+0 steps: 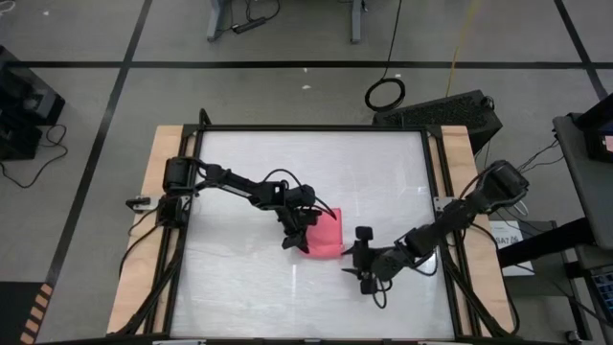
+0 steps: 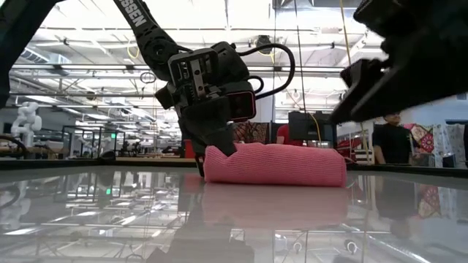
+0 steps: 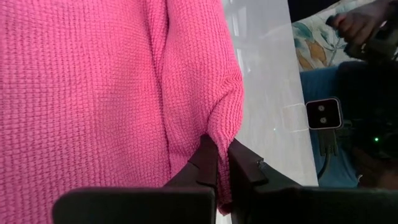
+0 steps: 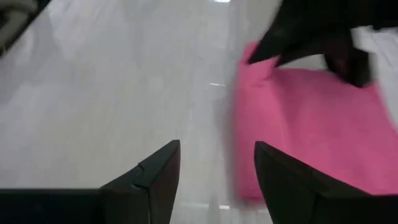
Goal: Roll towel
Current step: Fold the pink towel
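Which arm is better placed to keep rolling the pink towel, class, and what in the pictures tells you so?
Probably the left. The left gripper is shut on a fold of the towel, at its edge. The right gripper is open beside the towel, holding nothing.

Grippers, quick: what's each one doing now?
Left gripper: closed, pinching the pink towel.
Right gripper: open, empty, beside the towel.
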